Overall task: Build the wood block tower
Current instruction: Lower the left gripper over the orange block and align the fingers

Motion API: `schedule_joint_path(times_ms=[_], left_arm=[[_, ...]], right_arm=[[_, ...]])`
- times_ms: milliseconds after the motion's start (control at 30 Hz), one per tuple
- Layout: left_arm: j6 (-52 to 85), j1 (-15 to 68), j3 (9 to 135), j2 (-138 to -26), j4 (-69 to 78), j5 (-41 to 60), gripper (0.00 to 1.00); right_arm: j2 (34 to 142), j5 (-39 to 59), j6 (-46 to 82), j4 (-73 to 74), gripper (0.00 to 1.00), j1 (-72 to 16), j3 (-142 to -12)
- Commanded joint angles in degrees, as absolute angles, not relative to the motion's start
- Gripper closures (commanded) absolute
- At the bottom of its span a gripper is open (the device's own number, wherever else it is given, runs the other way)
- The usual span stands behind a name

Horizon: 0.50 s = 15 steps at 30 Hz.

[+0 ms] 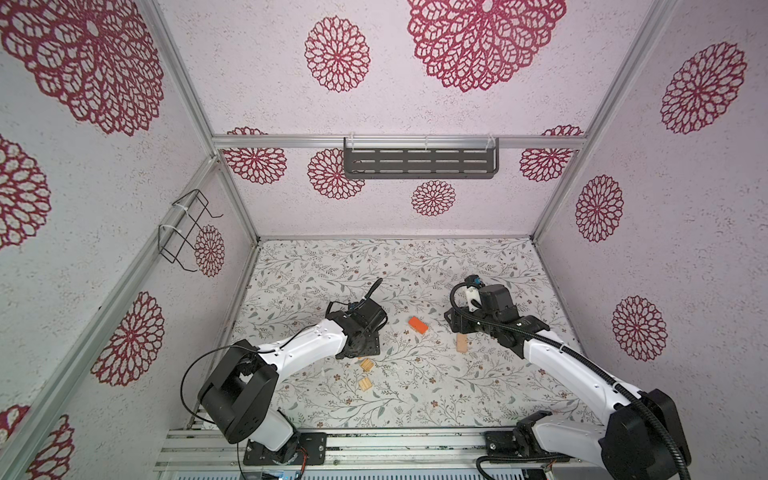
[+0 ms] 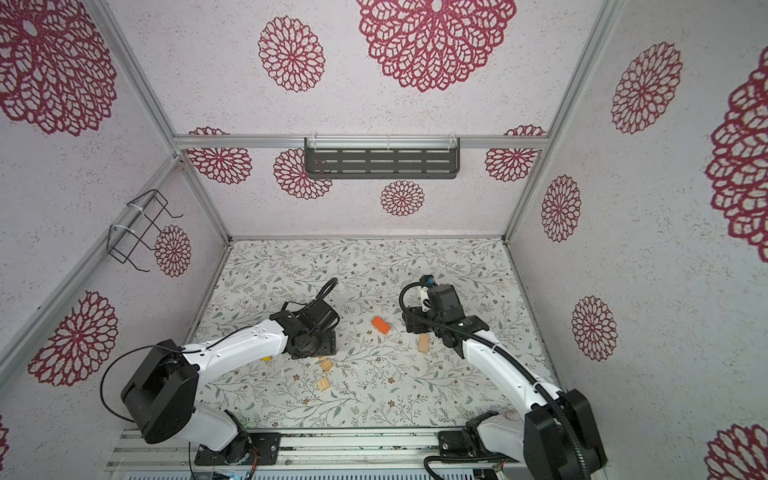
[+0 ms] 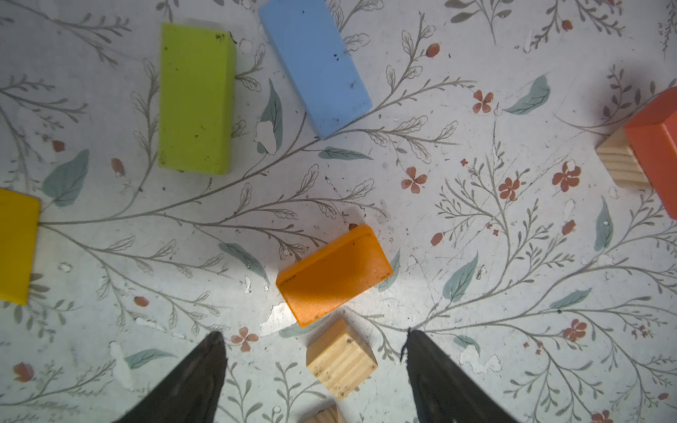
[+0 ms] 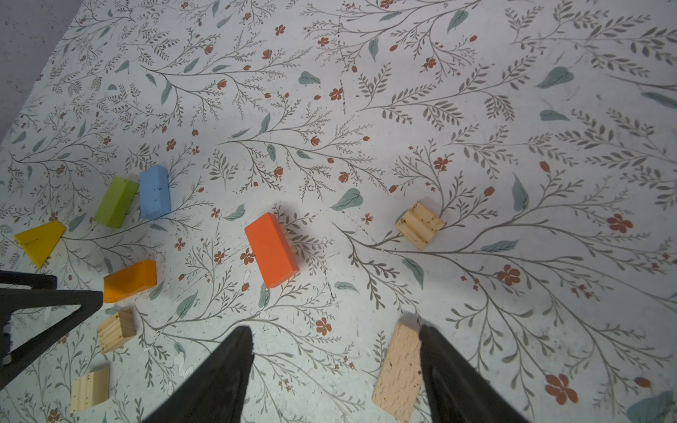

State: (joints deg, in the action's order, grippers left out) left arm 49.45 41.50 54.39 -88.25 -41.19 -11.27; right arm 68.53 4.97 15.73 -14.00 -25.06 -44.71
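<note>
The wood blocks lie loose on the floral table. My left gripper [image 3: 313, 337] is open and points down over a tan cube [image 3: 340, 357], which lies between its fingers, apart from both. An orange block [image 3: 333, 274] sits just beyond the cube. Green [image 3: 196, 99], blue [image 3: 315, 66] and yellow [image 3: 16, 245] blocks lie further out. My right gripper [image 4: 335, 335] is open, and a flat tan block [image 4: 399, 370] lies on the table, clear of its fingers. A red-orange block [image 1: 417, 325] lies mid-table, a tan piece [image 3: 619, 161] at its edge. No taller wood block tower shows.
Two grooved tan squares [image 1: 367, 365] [image 1: 365, 383] lie by the left arm, another [image 4: 420, 225] beyond the right gripper. The left gripper [image 4: 47, 304] shows in the right wrist view. Patterned walls close in three sides of the table [image 1: 478, 399], with a dark shelf [image 1: 419, 160] on the back wall.
</note>
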Motion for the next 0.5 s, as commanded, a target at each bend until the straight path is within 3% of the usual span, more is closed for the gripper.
schedule_joint_path(times_ms=[0, 467], left_arm=[[46.5, 42.1, 54.8, -89.6, -40.6, -13.4, 0.19], [42.6, 39.3, 56.4, -95.4, -36.9, -10.3, 0.18]], right_arm=[[68.5, 4.2, 16.4, -14.7, 0.25, -24.9, -46.3], [70.1, 4.3, 16.0, -14.3, 0.25, -24.8, -46.3]])
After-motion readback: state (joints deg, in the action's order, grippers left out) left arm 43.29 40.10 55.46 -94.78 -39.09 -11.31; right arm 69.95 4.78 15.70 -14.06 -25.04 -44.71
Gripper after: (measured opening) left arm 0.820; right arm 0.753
